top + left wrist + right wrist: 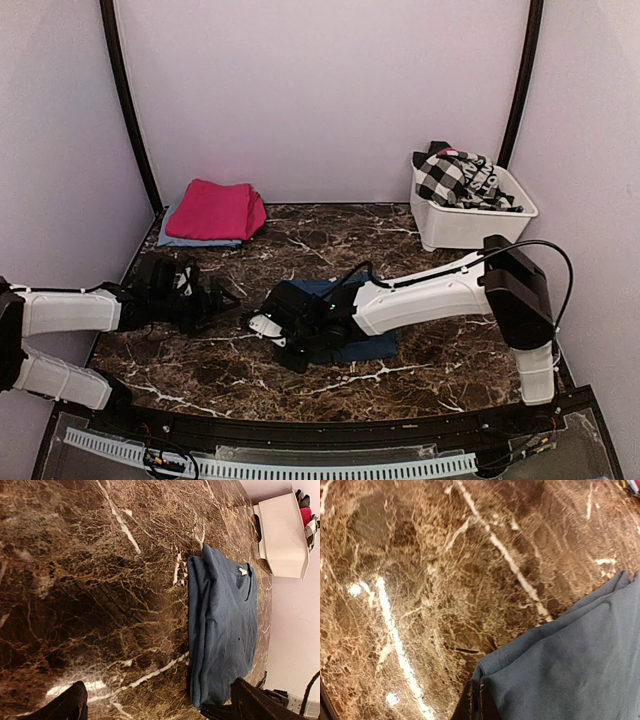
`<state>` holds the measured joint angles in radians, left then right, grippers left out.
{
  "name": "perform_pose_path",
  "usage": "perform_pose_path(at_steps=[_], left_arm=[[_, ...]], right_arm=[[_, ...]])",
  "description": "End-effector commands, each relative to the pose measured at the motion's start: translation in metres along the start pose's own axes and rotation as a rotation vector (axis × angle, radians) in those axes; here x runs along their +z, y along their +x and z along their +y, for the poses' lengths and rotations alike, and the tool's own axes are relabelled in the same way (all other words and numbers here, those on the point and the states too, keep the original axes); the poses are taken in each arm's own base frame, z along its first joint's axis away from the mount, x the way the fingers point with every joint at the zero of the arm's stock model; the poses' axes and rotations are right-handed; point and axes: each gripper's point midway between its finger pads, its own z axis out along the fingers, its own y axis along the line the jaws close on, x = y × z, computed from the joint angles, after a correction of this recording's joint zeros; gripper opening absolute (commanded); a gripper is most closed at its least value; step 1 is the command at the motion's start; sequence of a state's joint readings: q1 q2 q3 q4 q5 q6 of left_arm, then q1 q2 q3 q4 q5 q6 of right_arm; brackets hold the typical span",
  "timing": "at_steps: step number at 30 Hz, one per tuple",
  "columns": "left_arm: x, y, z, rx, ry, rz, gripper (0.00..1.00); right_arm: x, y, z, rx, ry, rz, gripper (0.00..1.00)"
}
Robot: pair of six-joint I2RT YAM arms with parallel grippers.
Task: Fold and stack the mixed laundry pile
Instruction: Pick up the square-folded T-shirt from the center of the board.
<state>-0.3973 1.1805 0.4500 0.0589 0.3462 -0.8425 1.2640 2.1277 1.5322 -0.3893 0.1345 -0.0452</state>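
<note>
A folded navy-blue cloth (355, 340) lies flat on the marble table at front centre. It also shows in the left wrist view (220, 630) and the right wrist view (570, 665). My right gripper (272, 332) reaches across to the cloth's left end, and its dark fingers (476, 706) are pinched shut on the cloth's corner. My left gripper (222, 298) is open and empty just left of the cloth, with its fingers (67, 707) spread wide. A folded magenta-pink cloth (215, 208) rests on a light-blue piece (185, 240) at back left. A black-and-white checked garment (455, 178) fills the tub.
A white plastic tub (470, 225) stands at back right against the wall, and it shows in the left wrist view (282, 535). The dark marble table (300, 240) is walled by white panels (560, 260) on three sides. A cable loops off the right arm.
</note>
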Motion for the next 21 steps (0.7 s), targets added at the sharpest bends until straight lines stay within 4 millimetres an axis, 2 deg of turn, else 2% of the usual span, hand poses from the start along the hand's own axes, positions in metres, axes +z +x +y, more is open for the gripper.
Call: perform_pose_path(at_steps=[1, 6, 12, 15, 21], left_arm=[[0.013, -0.002, -0.029, -0.003, 0.173, 0.013, 0.99], [0.029, 0.010, -0.040, -0.022, 0.214, 0.048, 0.99], [0.055, 0.018, -0.054, -0.090, 0.266, 0.088, 0.99], [0.071, 0.028, -0.054, -0.127, 0.262, 0.122, 0.99], [0.091, 0.035, -0.061, -0.188, 0.294, 0.158, 0.98]], right_arm=[[-0.039, -0.041, -0.029, 0.095, 0.017, -0.203, 0.00], [-0.044, -0.048, -0.039, 0.123, 0.003, -0.245, 0.00], [-0.053, -0.067, -0.038, 0.121, -0.018, -0.296, 0.00], [-0.057, -0.077, -0.038, 0.120, -0.025, -0.318, 0.00], [-0.053, -0.085, -0.032, 0.116, -0.056, -0.332, 0.00]])
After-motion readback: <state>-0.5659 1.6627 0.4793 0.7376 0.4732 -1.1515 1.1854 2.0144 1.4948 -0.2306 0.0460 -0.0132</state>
